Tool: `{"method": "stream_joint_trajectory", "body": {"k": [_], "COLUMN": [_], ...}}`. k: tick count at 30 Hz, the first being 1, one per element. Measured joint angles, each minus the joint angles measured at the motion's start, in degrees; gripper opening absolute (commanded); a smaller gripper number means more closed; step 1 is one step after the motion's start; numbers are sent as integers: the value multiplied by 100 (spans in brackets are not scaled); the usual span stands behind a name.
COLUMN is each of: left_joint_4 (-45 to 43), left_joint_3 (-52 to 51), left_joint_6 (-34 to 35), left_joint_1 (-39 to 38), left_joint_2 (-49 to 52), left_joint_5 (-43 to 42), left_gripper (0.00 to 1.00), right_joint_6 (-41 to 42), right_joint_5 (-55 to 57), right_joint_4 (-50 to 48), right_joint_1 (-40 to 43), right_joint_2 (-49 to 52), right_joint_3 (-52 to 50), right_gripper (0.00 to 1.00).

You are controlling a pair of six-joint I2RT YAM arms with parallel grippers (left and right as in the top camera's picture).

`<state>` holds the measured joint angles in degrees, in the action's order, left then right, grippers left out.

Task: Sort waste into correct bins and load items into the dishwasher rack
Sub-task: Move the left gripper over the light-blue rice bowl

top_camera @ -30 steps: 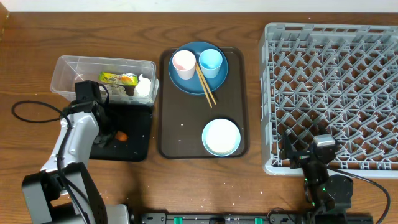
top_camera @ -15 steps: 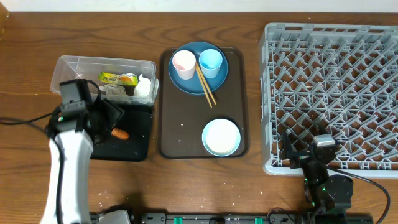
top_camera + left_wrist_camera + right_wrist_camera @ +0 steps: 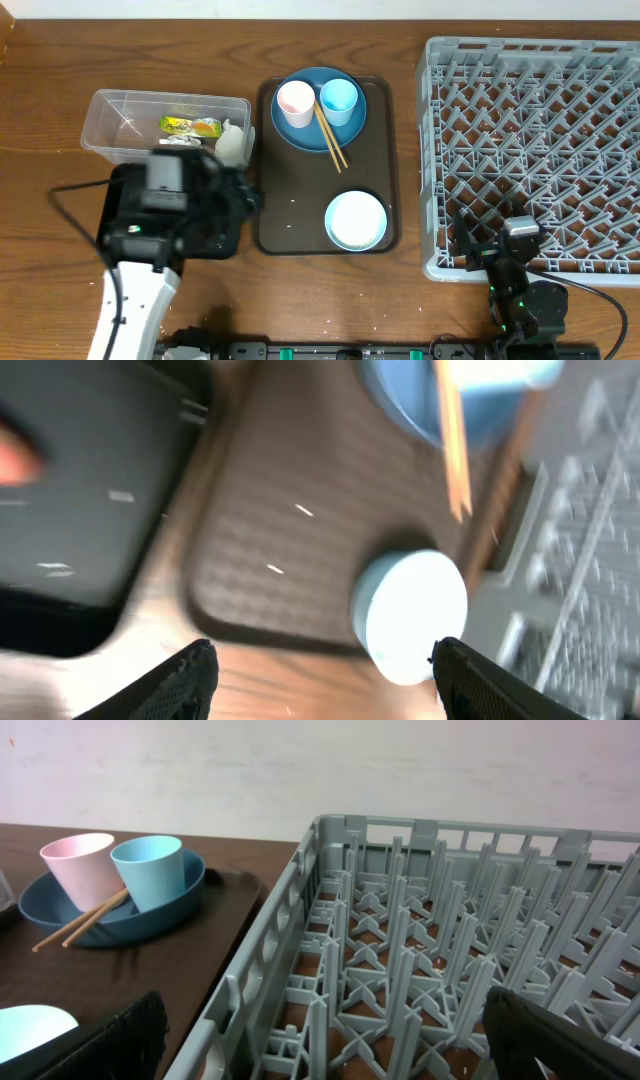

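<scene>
My left gripper [image 3: 245, 196] hangs open and empty at the black tray's [image 3: 228, 242] right edge, beside the brown serving tray. In the left wrist view, with the gripper [image 3: 325, 695] at the bottom, an orange carrot [image 3: 12, 460] lies blurred on the black tray [image 3: 80, 510], and the white bowl [image 3: 410, 615] is ahead. My arm hides the carrot from overhead. The clear tub [image 3: 120, 115] holds a yellow-green wrapper [image 3: 185, 126] and white paper [image 3: 235, 145]. The blue plate [image 3: 290, 135] carries a pink cup [image 3: 295, 102], a light blue cup [image 3: 339, 97] and chopsticks [image 3: 332, 140]. My right gripper [image 3: 330, 1050] stands open at the rack's [image 3: 540, 130] front edge.
The brown serving tray [image 3: 300, 200] sits mid-table with the white bowl [image 3: 355, 220] at its near end. The grey rack [image 3: 420, 960] fills the right side, its pegs upright. A black cable [image 3: 65, 195] loops above the table at the left.
My left gripper opened wider, left the carrot on the black tray and swung right toward the brown tray. The right arm has not moved.
</scene>
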<state>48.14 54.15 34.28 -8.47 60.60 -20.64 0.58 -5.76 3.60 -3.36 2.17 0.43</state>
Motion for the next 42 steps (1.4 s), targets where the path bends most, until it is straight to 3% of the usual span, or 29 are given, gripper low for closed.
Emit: {"method": "stream_joint_trajectory", "body": {"k": [9,18,27,42], "left_joint_4": [-931,-2221,-2459,-2162], "left_joint_3": [0,2,2,4], "left_joint_6": [431,820,876,575], "left_joint_1": [-2199,-3654,-3917,-3917], "left_joint_2": [529,1832,2686,2750], "left_joint_5": [555,955,1386,2608], "left_gripper": [72,71,71,71], "right_joint_6": [0,0,0,0], "right_joint_5": [0,0,0,0], "right_joint_4": [0,0,0,0], "right_joint_1": [0,0,0,0], "right_joint_2": [0,0,0,0], "right_joint_3": [0,0,0,0], "right_gripper": [99,99,99,99]}}
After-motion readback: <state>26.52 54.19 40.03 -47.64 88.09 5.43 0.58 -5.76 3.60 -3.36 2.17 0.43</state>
